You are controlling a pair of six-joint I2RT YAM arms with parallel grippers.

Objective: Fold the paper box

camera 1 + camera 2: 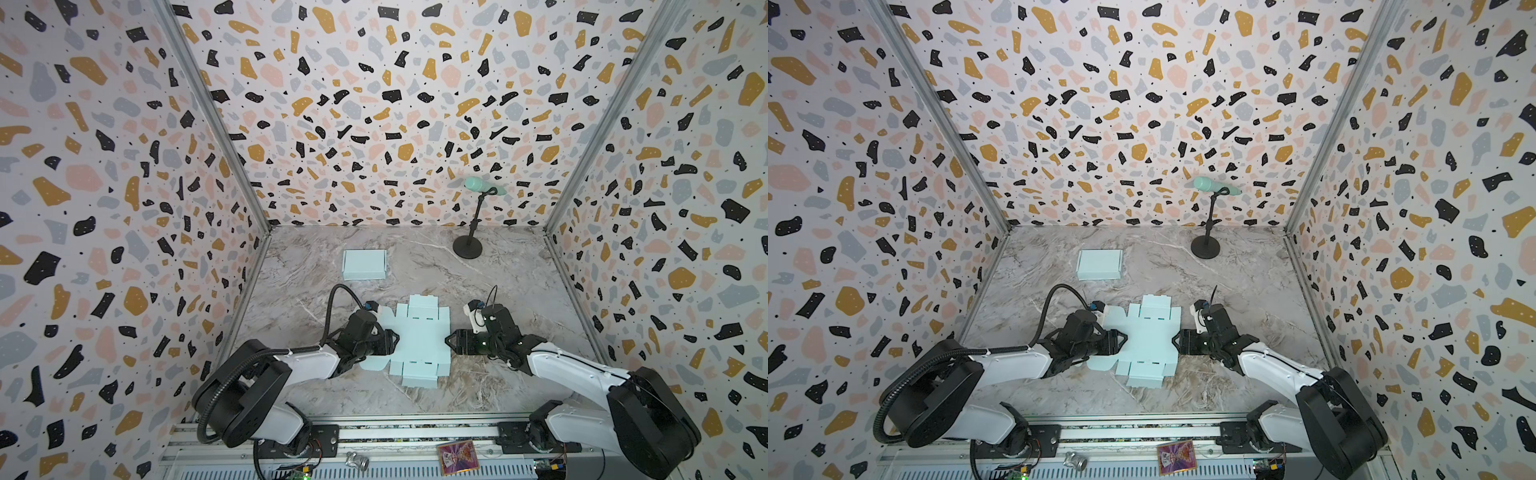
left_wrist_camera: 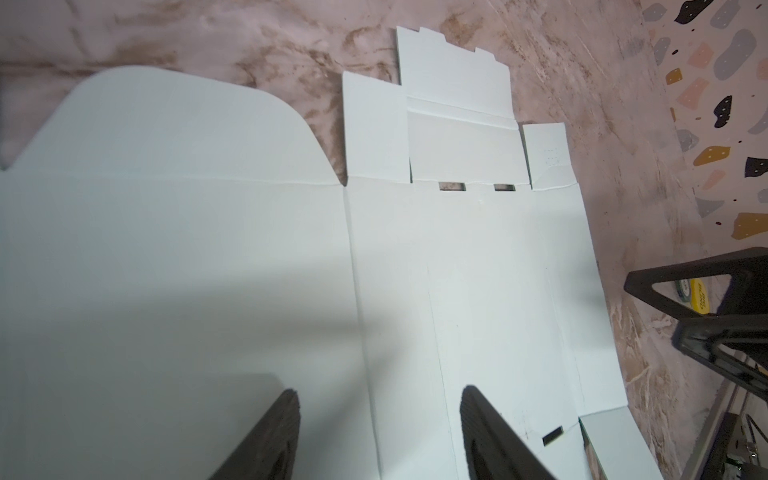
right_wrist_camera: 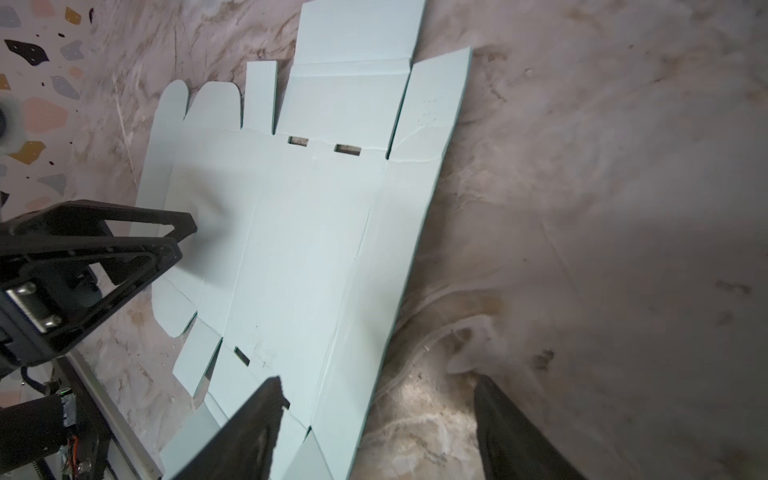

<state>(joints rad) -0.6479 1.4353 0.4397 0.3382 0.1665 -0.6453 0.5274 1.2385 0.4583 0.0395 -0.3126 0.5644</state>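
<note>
Altogether: one flat box point(image 1: 419, 345), one folded box point(image 1: 364, 264), left tool point(image 1: 395, 341), right tool point(image 1: 449, 343).

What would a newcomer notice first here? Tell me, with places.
Loud terrazzo-patterned walls surround everything. In the middle of the marble table lies a flat, unfolded pale blue box blank, the open left hand over its left part and the open right hand at its right edge. Farther back sit a folded box on the left and a mint microphone on a stand on the right.

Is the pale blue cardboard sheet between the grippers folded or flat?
Flat: pale blue cardboard sheet lies spread, flaps unfolded on marble tabletop.
</note>
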